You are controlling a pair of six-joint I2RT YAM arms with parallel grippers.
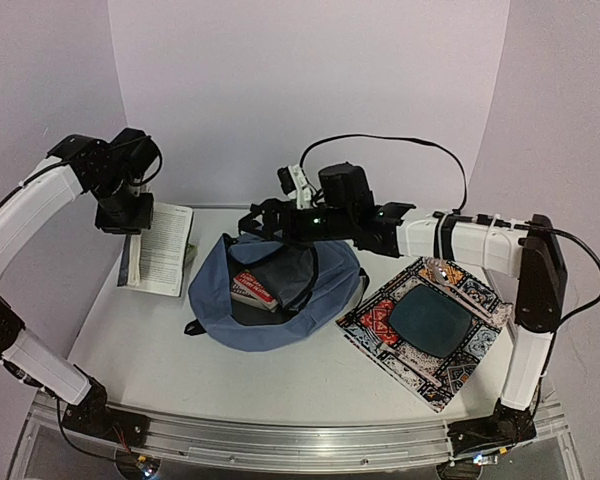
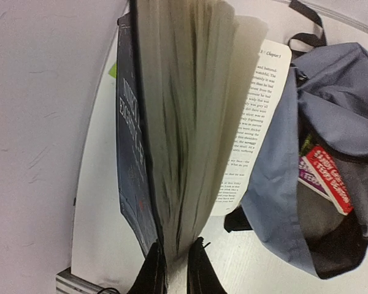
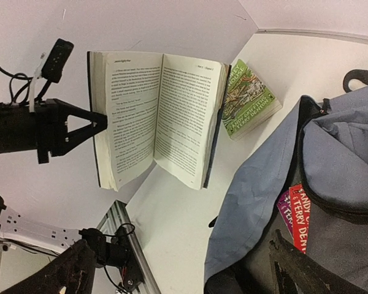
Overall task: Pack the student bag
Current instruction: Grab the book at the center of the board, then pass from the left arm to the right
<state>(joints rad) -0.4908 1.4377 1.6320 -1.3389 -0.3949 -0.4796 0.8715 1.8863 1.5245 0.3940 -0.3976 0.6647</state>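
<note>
Student bag (image 1: 270,325) lies in the middle of the table (image 1: 130,370), soft and limp, its mouth open around two books (image 1: 255,290); I'd pinch its fabric rim. My right gripper (image 3: 181,251) hovers spread wide above it. Near the far left corner, my left gripper (image 2: 176,260) clamps an open book (image 2: 184,122).

The student bag (image 3: 251,184) hides half the red paperback (image 3: 299,211) (title cut short).
</note>
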